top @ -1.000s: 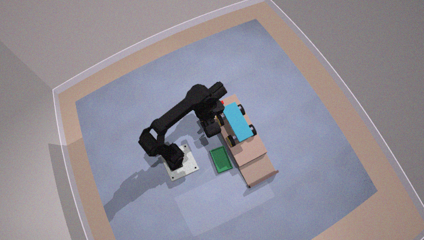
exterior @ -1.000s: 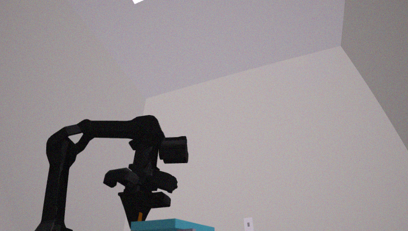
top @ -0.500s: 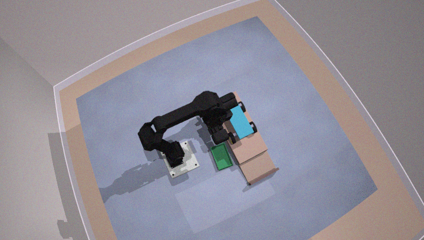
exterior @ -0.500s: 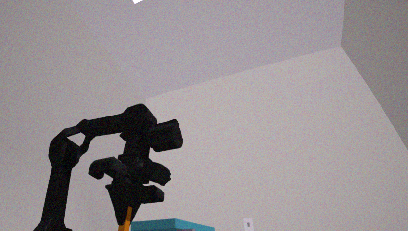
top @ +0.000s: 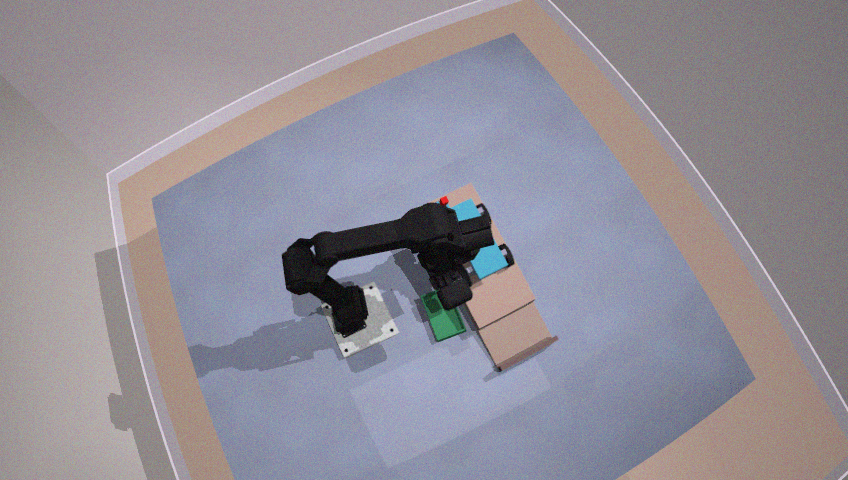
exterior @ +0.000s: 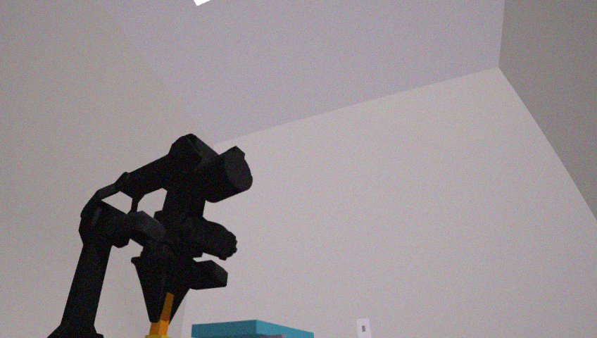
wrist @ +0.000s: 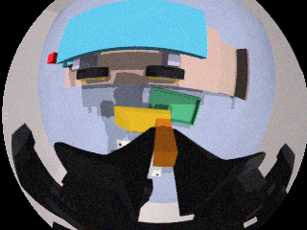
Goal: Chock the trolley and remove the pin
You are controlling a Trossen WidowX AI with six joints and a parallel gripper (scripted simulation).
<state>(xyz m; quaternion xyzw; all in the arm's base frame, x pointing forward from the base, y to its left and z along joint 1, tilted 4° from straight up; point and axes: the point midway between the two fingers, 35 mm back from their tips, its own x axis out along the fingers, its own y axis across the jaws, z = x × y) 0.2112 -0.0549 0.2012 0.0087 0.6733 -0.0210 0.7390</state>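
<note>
My gripper (exterior: pixel 162 321) (wrist: pixel 163 132) is shut on the orange handle of the yellow chock (exterior: pixel 158 336) (wrist: pixel 139 119). The chock is in the air beside the ramp, overlapping a corner of the green tray (top: pixel 446 327) (wrist: pixel 184 109) in the wrist view. Its black base is not visible. The blue trolley (top: pixel 489 260) (exterior: pixel 226 328) (wrist: pixel 134 29) stands on the ramp (top: pixel 505 297) (wrist: pixel 218 72), partly covered by the arm in the top view. The red-headed stop pin (top: pixel 443 201) (wrist: pixel 52 57) is at the trolley's uphill end. The fingers are hidden in the top view.
Two near-side trolley wheels (wrist: pixel 92 73) (wrist: pixel 164 73) face the gripper. A raised end stop (top: pixel 528 353) (wrist: pixel 241 74) crosses the ramp's low end. The tray lies on the mat between the ramp and the arm's white base plate (top: pixel 380 315).
</note>
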